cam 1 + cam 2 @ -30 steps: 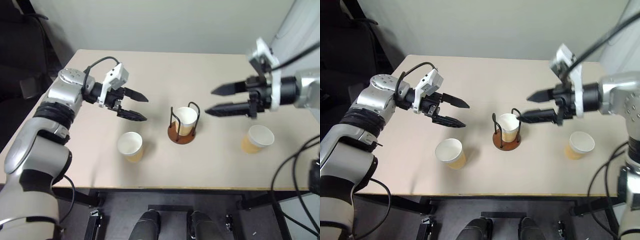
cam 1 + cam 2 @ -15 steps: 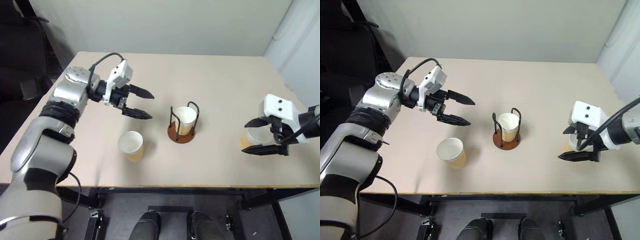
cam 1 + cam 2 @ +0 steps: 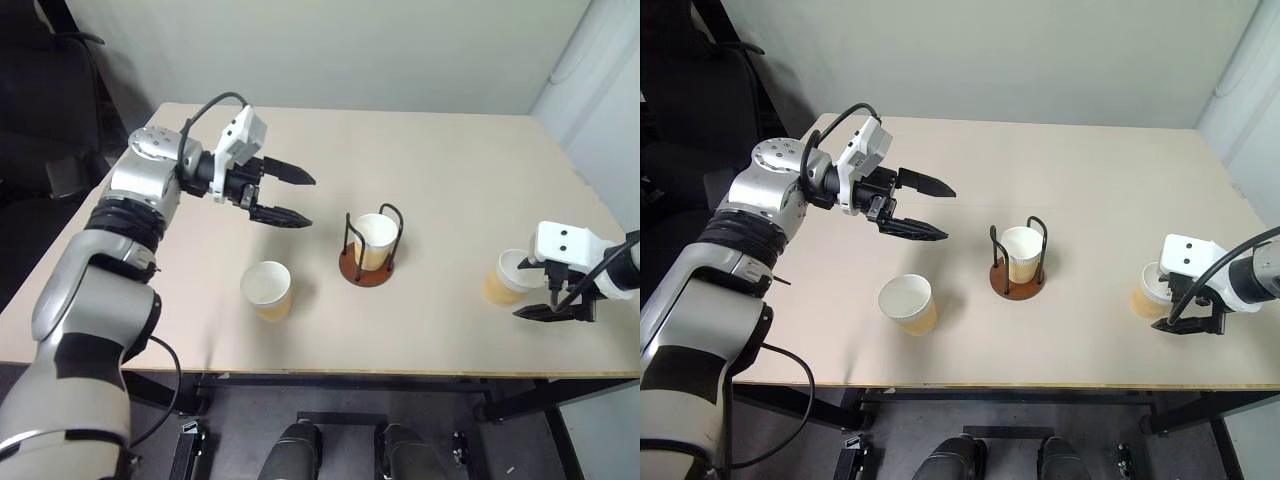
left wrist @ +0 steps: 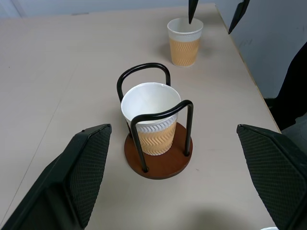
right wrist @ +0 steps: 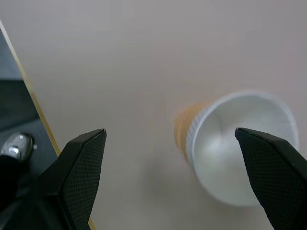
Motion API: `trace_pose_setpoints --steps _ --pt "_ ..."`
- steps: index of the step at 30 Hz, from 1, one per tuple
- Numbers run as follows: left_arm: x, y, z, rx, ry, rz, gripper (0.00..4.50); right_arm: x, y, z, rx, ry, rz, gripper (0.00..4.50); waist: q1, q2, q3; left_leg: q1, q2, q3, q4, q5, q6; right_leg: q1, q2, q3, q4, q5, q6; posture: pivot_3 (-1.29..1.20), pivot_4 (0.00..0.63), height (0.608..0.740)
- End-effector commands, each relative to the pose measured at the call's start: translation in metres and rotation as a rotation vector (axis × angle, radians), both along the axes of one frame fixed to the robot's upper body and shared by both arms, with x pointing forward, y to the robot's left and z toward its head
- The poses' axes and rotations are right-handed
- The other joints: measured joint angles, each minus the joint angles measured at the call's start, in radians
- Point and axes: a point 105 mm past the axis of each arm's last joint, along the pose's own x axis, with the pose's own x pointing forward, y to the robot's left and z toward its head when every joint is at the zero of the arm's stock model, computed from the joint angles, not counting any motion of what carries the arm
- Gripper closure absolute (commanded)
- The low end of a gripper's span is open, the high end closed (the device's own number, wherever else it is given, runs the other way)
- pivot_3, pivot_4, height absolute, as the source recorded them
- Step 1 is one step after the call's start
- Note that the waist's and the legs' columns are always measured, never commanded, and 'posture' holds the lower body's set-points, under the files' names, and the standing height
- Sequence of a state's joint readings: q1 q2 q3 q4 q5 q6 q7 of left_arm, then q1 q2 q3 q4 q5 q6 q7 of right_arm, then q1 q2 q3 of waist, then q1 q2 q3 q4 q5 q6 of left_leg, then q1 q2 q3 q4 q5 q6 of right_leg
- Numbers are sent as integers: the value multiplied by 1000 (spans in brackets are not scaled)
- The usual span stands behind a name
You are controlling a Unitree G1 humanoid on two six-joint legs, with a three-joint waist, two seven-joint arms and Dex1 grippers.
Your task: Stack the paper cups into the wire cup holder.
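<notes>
The right gripper (image 3: 1192, 310) is hanging low at the table's right end with its black fingers spread wide and nothing between them. In the right wrist view one fingertip is showing over the mouth of the right-hand paper cup (image 3: 1148, 292) and the other is well clear of the cup, which is standing upright just beside the gripper; from the head views it is not clear whether a finger is touching the cup.

The left gripper (image 3: 290, 196) is hovering above the table's left half, pointing toward the middle, and it too is standing fully released and holding nothing. In the left wrist view its fingers (image 4: 86, 165) are bracketing the wire cup holder (image 4: 158, 158) from a distance.

The holder is sitting near the middle of the table, its round reddish-brown base flat on the surface and its two black wire loops rising upright. One paper cup (image 3: 373, 241) is standing inside the loops, mouth up. A third paper cup (image 3: 267, 290) is standing upright on the near left, well apart from the holder and below the left gripper in the head views.

The table (image 3: 440, 170) is showing a plain, pale beige top with a thin lighter edge along the near side. Behind it a bare pale wall (image 3: 330, 45) is running across the back. A dark chair (image 3: 700, 70) is standing off the table's far left corner, and a dark floor (image 3: 940, 420) is showing beneath the near edge.
</notes>
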State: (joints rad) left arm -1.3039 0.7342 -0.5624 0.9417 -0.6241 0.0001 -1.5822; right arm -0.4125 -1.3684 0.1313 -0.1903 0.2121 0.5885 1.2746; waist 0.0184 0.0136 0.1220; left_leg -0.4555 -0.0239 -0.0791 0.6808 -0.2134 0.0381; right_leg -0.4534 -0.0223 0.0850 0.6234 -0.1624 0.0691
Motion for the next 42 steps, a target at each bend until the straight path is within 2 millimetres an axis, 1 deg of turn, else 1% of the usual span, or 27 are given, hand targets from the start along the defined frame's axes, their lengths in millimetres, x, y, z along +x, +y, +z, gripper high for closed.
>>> trace_pose_setpoints --steps 1,4,9,10,12,13,17,18,22,28,31,37,39,42 --pt "-4 1 14 -9 -40 -31 0 7 -7 -1 -51 -23 16 123 0 0 0 0 0 0 0 0 0 0 1 0 -1 1 2 0 150 740" --pt "-5 2 13 -7 -36 -31 0 11 -10 -9 -93 -27 46 123 -1 0 0 0 0 0 0 0 0 1 1 -1 -3 3 3 0 150 740" --pt "-6 3 11 5 -39 -36 0 19 -6 -17 -121 -33 82 123 -3 0 0 0 1 0 -1 0 1 2 1 -1 -6 5 4 0 150 740" --pt "-6 3 11 9 -40 -36 0 21 -6 -17 -124 -36 85 290 -3 0 0 0 1 0 -1 0 1 2 1 -1 -7 5 3 0 150 740" --pt "-6 4 9 19 -40 -35 0 24 -6 -18 -137 -38 95 718 -3 0 0 -1 1 0 -1 -1 1 3 1 -1 -10 6 3 0 150 740" --pt "-7 5 8 27 -40 -35 0 25 -6 -17 -140 -38 97 1017 -3 0 0 -1 1 0 -1 -1 2 3 1 -1 -10 6 2 0 150 740" --pt "-6 8 4 52 -44 -29 0 26 -6 -13 -139 -31 99 2541 -1 0 0 -1 1 0 -1 -2 3 3 0 -1 -12 6 2 0 150 740" --pt "-6 9 4 53 -44 -27 0 26 -6 -11 -138 -31 98 2860 -1 0 0 -1 1 0 -1 -2 4 3 1 -1 -13 6 2 0 150 740" --pt "-6 10 3 61 -45 -23 0 25 -5 -4 -131 -33 94 4427 0 0 0 -2 1 0 -1 -2 4 3 0 -1 -13 6 1 0 150 740" --pt "-4 10 2 69 -46 -19 0 20 -3 8 -134 -35 115 4468 0 0 0 -2 1 0 -1 -2 3 3 1 -1 -13 5 -1 0 150 740" --pt "-3 10 0 75 -45 -15 0 19 2 20 -122 -57 125 4468 -1 0 0 -2 1 0 -1 -3 3 3 1 -1 -13 5 -1 0 150 740" --pt "-3 13 -3 92 -24 -3 0 26 43 69 5 -192 169 4468 -5 1 0 -2 1 0 -1 -2 3 2 1 0 -12 4 -4 0 150 740" --pt "-3 13 -4 95 -21 -1 0 29 56 79 29 -216 189 4468 -6 1 0 -1 1 0 -1 -2 3 2 1 0 -12 4 -4 0 150 740" --pt "-2 12 -4 100 -24 -4 0 29 71 88 59 -229 228 4468 -7 1 0 -2 1 0 -1 -3 3 2 2 -1 -13 3 -5 0 150 740"
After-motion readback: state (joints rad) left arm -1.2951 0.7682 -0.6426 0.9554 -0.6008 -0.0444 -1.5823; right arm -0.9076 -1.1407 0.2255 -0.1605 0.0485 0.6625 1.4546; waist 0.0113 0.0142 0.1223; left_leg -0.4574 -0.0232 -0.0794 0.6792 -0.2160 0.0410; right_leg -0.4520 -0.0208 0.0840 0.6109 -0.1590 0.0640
